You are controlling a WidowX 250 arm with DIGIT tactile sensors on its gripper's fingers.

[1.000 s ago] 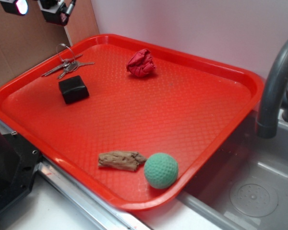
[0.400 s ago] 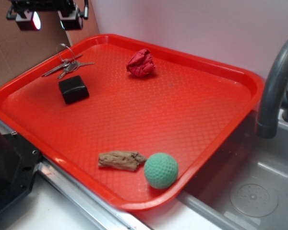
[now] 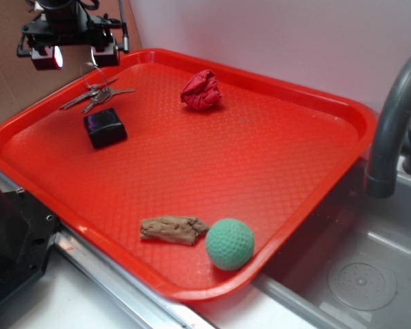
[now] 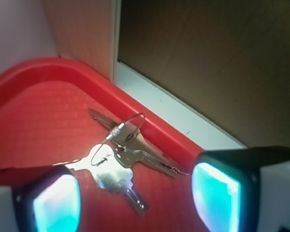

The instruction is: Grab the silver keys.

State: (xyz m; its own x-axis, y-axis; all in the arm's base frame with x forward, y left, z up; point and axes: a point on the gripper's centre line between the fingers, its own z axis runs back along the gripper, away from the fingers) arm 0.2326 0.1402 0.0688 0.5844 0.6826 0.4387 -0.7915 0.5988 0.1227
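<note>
Lower than a second ago, the WidowX gripper has come down from the top edge of the exterior view to hang just above the far left corner of the red tray, its two fingers spread wide and holding nothing. Directly beneath lie the silver keys, fanned flat on the tray floor with their wire ring tipped up toward the rim; nothing else on the tray has shifted. In the wrist view the keys sit between the two lit fingertips, a little toward the left one, so the approach looks well lined up and the grasp not yet begun. A black rounded block sits just near of the keys (close enough to be nudged on a careless descent), while a crumpled red cloth, a piece of brown wood and a green ball lie well apart. Thin keys lying flat will likely need the fingers right down at the surface.
</note>
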